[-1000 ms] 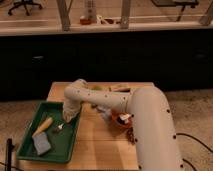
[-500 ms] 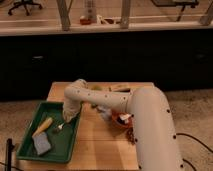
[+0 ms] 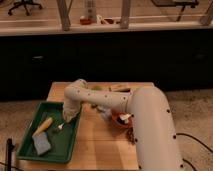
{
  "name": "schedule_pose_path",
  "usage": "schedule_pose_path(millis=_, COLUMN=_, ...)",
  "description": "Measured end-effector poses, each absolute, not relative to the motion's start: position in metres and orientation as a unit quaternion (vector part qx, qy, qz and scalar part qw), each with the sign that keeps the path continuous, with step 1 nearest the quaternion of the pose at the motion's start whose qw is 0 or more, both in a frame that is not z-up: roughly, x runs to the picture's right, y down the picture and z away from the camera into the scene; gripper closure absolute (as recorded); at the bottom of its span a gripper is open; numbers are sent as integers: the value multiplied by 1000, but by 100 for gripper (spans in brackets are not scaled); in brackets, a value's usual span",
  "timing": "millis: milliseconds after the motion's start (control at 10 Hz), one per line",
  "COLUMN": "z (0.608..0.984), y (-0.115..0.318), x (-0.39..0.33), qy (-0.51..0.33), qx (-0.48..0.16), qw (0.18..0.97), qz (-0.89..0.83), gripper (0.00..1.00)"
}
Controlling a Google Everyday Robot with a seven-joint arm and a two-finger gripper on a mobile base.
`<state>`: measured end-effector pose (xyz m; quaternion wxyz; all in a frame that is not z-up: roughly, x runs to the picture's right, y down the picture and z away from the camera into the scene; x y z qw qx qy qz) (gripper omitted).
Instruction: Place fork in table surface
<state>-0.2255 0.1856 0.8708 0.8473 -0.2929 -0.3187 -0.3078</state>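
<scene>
A green tray (image 3: 30, 147) sits on the left part of the wooden table (image 3: 102, 145). In it lies a pale fork (image 3: 60, 126) near the tray's right wall, its tines toward the tray's middle. My white arm reaches from the lower right over the table to the tray. The gripper (image 3: 68, 118) hangs at the tray's right edge, right over the fork's handle end. An orange-yellow stick-like item (image 3: 42, 127) and a grey block (image 3: 42, 145) also lie in the tray.
A red bowl (image 3: 120, 120) with small items stands on the table beside my arm. Small dark bits (image 3: 131, 135) lie near the table's right edge. A dark cabinet front and a counter with objects run behind the table.
</scene>
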Motion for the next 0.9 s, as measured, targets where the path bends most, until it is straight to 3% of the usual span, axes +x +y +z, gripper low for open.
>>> schedule_pose_path(millis=600, z=871, y=186, x=-225, qy=-318, qx=-293, qw=847, qz=-308, gripper=23)
schedule_pose_path(millis=900, z=871, y=184, x=-225, qy=-318, qx=-292, qw=848, qz=-308, gripper=20)
